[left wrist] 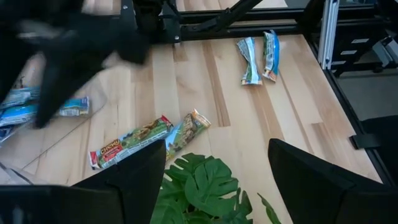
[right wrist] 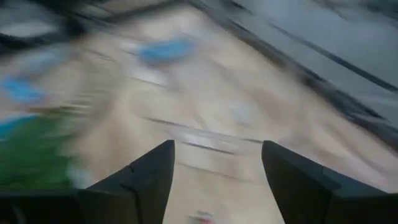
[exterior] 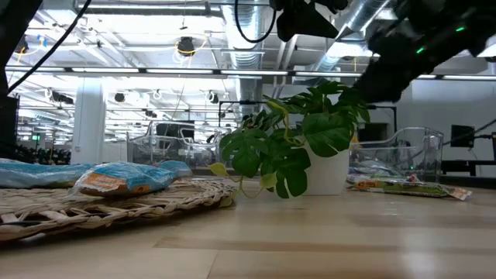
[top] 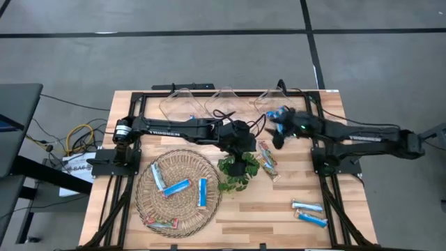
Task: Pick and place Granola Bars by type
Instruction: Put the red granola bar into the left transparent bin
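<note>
Several blue-and-white granola bars and one multicoloured bar lie in a round wicker basket. Two multicoloured bars lie flat on the table beside a potted plant. Two blue bars lie near the right edge, and more blue bars sit in a clear tub. My left gripper hovers open above the plant. My right gripper is open and empty, near the tub, its wrist view smeared.
Three clear tubs stand along the far edge. The plant in its white pot stands mid-table between basket and loose bars. Both arms meet above the table's middle, close together. A black frame edges the table.
</note>
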### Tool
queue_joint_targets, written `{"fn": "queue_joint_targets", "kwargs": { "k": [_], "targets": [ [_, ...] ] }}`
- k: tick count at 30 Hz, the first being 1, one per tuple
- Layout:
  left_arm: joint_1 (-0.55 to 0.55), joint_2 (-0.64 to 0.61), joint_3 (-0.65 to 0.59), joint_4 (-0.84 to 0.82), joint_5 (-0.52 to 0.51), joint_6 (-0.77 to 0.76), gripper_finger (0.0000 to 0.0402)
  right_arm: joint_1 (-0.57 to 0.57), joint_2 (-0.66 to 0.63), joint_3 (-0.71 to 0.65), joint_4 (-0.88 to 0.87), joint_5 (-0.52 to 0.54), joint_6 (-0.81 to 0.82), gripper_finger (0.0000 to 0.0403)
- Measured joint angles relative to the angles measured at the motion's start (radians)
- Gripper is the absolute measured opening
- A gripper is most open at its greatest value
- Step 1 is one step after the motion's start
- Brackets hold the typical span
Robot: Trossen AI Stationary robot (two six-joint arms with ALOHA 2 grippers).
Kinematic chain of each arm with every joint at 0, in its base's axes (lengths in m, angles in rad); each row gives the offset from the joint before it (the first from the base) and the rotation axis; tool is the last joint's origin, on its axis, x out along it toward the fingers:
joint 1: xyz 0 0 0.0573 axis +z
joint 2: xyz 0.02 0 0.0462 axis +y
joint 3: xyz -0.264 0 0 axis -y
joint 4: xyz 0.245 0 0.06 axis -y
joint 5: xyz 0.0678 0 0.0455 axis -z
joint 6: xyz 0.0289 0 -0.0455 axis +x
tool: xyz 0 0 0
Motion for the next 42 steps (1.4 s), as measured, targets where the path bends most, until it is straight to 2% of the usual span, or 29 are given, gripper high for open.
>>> {"fn": "queue_joint_targets", "kwargs": {
  "k": [3, 6, 13, 17, 23, 31, 36, 42],
  "targets": [
    [0.0, 0.0, 0.0, 0.011, -0.001, 0.0, 0.0277, 0.107, -0.121, -0.064, 0.109, -0.065, 0.026, 0.0233],
    [0.0, 0.0, 0.0, 0.012, -0.015, -0.008, 0.0277, 0.227, -0.213, -0.142, 0.249, -0.077, 0.034, 0.0233],
    [0.0, 0.0, 0.0, 0.036, -0.053, -0.027, 0.0277, 0.469, -0.314, -0.308, 0.587, -0.065, -0.017, 0.0232],
    [0.0, 0.0, 0.0, 0.049, -0.053, -0.04, 0.0277, 0.546, -0.334, -0.354, 0.654, -0.012, -0.053, 0.0232],
    [-0.004, 0.0, 0.0, 0.048, -0.079, -0.047, 0.0277, 0.605, -0.335, -0.412, 0.751, -0.012, -0.088, 0.0232],
    [-0.028, 0.0, 0.0, 0.045, -0.097, -0.034, 0.0277, 0.614, -0.334, -0.423, 0.723, -0.017, -0.115, 0.0232],
    [-0.041, 0.0, -0.014, 0.026, -0.048, 0.02, 0.0277, 0.614, -0.337, -0.423, 0.624, -0.094, -0.115, 0.0232],
    [-0.038, 0.0, -0.07, 0.042, -0.045, -0.027, 0.0277, 0.613, -0.412, -0.423, 0.495, -0.097, -0.12, 0.0232]
  ]
}}
